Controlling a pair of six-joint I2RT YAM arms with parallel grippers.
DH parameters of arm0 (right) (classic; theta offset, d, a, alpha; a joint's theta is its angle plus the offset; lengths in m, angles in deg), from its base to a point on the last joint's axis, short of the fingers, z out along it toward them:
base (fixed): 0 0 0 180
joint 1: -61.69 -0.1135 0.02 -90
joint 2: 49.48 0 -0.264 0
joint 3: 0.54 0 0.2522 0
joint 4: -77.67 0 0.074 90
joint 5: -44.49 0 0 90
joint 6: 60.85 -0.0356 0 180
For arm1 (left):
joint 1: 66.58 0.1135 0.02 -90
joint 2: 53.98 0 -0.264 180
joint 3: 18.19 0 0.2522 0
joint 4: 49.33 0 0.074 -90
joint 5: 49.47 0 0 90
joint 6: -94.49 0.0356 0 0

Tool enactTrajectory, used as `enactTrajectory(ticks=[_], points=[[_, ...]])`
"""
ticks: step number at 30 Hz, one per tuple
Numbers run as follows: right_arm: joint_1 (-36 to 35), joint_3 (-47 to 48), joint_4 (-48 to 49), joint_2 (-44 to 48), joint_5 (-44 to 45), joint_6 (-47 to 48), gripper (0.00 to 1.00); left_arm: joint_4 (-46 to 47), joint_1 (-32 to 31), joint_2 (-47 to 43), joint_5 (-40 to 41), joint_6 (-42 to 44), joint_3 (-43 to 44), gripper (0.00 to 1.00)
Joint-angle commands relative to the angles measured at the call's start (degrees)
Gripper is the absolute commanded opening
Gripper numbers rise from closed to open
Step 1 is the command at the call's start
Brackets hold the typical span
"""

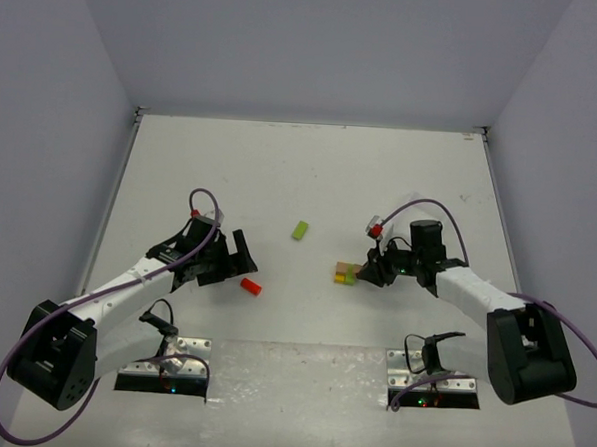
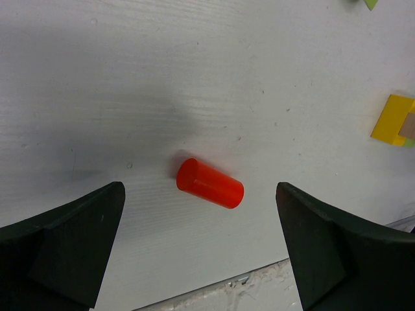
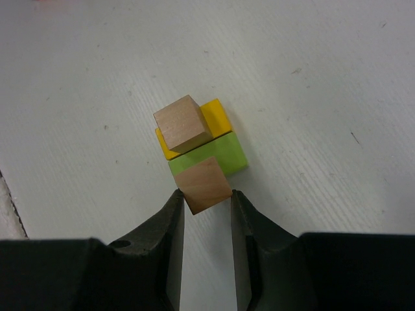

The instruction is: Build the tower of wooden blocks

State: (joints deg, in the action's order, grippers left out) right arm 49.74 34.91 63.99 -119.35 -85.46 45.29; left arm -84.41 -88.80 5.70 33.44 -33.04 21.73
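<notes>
A red-orange cylinder block (image 2: 209, 183) lies on its side on the table, also in the top view (image 1: 251, 286). My left gripper (image 2: 199, 194) hovers over it, open wide and empty, one finger on each side (image 1: 234, 265). My right gripper (image 3: 205, 195) is shut by its fingertips on a plain tan cube (image 3: 204, 183), held over a lime green block (image 3: 224, 154). A yellow block (image 3: 217, 116) lies against the green one with a second tan cube (image 3: 184, 123) on it. This cluster (image 1: 346, 276) sits right of centre. Another lime green block (image 1: 300, 230) lies alone.
White table with grey walls on three sides. The two arm base plates (image 1: 166, 369) (image 1: 433, 376) sit at the near edge. A seam in the table surface (image 2: 259, 275) runs just below the red cylinder.
</notes>
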Motion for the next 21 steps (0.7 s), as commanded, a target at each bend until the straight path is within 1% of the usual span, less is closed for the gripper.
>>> enactTrajectory(ticks=[1, 17, 21], points=[[-1.05, 0.93, 3.54, -1.43, 1.23, -1.02, 0.06, -0.09, -0.46, 0.17, -0.20, 0.43, 1.86, 1.00], [-3.24, 0.07, 6.58, -1.50, 3.39, -0.75, 0.09, -0.13, -0.46, 0.26, -0.64, 0.85, 1.84, 1.00], [-3.77, -0.07, 6.78, -1.41, 3.58, -0.49, 0.11, -0.15, -0.46, 0.26, -0.73, 0.89, 1.87, 1.00]])
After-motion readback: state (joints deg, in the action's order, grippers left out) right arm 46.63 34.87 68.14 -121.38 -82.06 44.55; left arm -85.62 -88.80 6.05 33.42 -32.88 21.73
